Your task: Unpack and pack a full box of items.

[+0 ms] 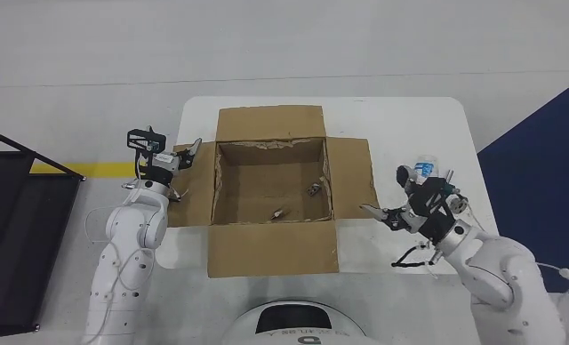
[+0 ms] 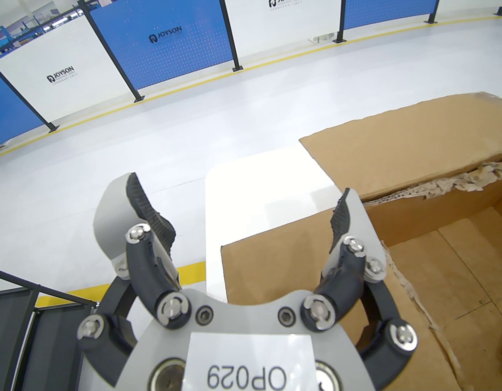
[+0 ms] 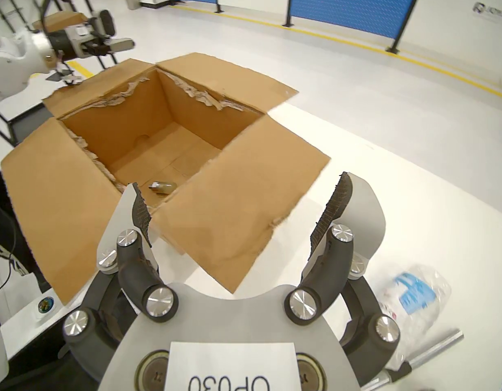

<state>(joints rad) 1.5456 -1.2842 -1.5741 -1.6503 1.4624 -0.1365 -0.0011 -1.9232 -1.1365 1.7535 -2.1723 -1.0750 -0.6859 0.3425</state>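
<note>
Your right hand (image 3: 238, 205) hangs spread and empty over the right side of the bench, just off the right flap of the open cardboard box (image 1: 271, 247). Your left hand (image 2: 247, 209) is likewise spread with nothing between its pads, and hovers over the box's left flap.

The box looks nearly unpacked. A small metal cylinder (image 3: 163, 187) lies on its bottom close to the near wall. A second small piece (image 1: 279, 212) sits by the right wall, too small to identify. A clear plastic packet (image 3: 410, 299) with blue print rests on the bench to the right of your right hand, beside a metal rod (image 3: 436, 345).

The cylinder looks light, hard and smooth, and it is likely to roll. Take it across its middle with the pads square to its length. The packet looks soft, crinkly and slippery, so pinch the bulk of it rather than the loose film. The box walls seem stiff, but the fold lines are torn and ragged. The four flaps lie splayed outward and could catch a wrist going in.

The white bench (image 1: 391, 123) is smooth and glossy. Around it are a pale floor (image 1: 267, 43) with a yellow line (image 1: 89, 168), blue and white partition panels (image 2: 161, 42), and a black rack (image 1: 27, 229) to the left.
</note>
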